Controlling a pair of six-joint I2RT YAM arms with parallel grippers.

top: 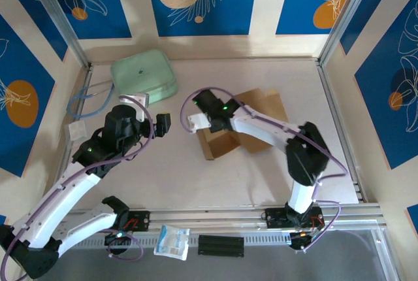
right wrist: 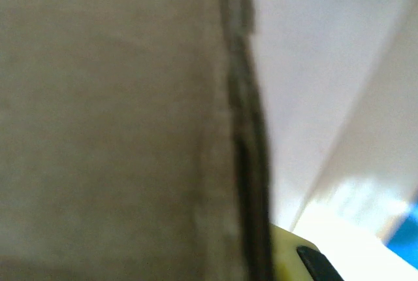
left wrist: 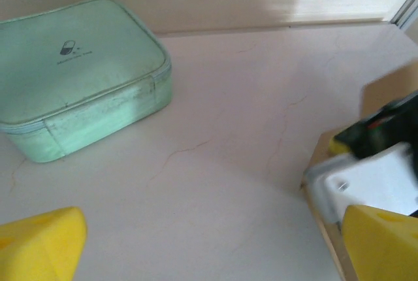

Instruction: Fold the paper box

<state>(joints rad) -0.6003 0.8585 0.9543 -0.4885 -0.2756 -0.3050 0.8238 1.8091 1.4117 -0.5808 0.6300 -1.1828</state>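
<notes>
Arms reach inward: right hand (top: 196, 123) pinched on paper box (top: 261, 108) edge; left hand (top: 162, 124) wide, hovering.

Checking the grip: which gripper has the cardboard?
The right gripper, shut on the paper box; the left gripper hangs open, holding nothing.

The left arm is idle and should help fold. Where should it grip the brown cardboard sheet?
Probably the near-left corner of the brown kraft cardboard sheet, approached from the left: that thin edge faces the open left gripper, clear of the right gripper.
</notes>
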